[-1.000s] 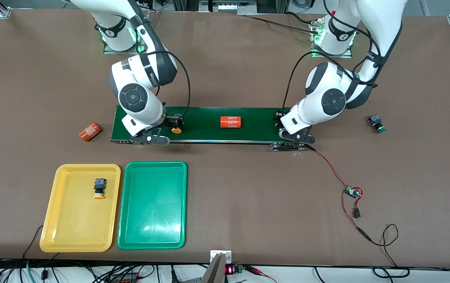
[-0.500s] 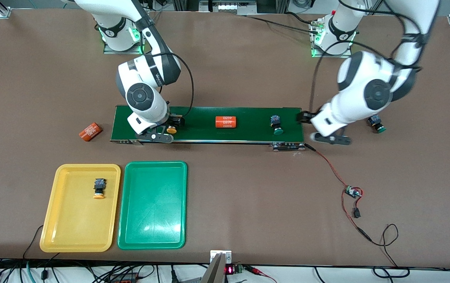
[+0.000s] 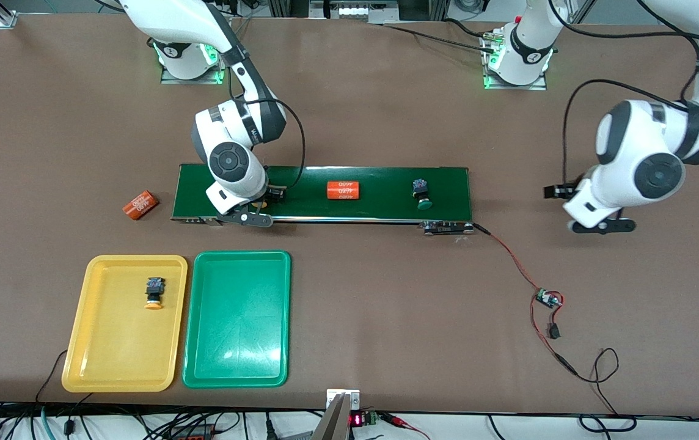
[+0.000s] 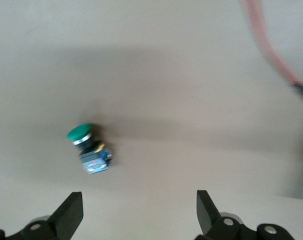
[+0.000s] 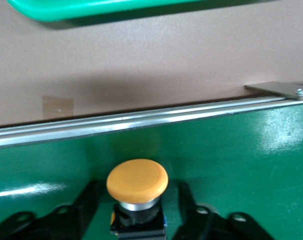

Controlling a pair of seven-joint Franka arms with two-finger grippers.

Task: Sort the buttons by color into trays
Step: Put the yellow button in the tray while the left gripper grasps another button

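Sorting is a quarter done: one yellow button [image 3: 154, 293] lies in your yellow tray [image 3: 80, 366] at 7 o'clock, your right gripper [image 5: 139, 189], spread, straddles a second yellow button [image 5: 137, 180] on the belt [image 3: 380, 183], and your left gripper [image 4: 139, 210], spread, hovers over a green button [image 4: 89, 147] at 3 o'clock.

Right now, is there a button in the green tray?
No, the green tray holds nothing; one yellow-capped button lies in the yellow tray.

Left gripper [image 4: 136, 212] jaws apart; right gripper [image 5: 136, 210] low, jaws parted.
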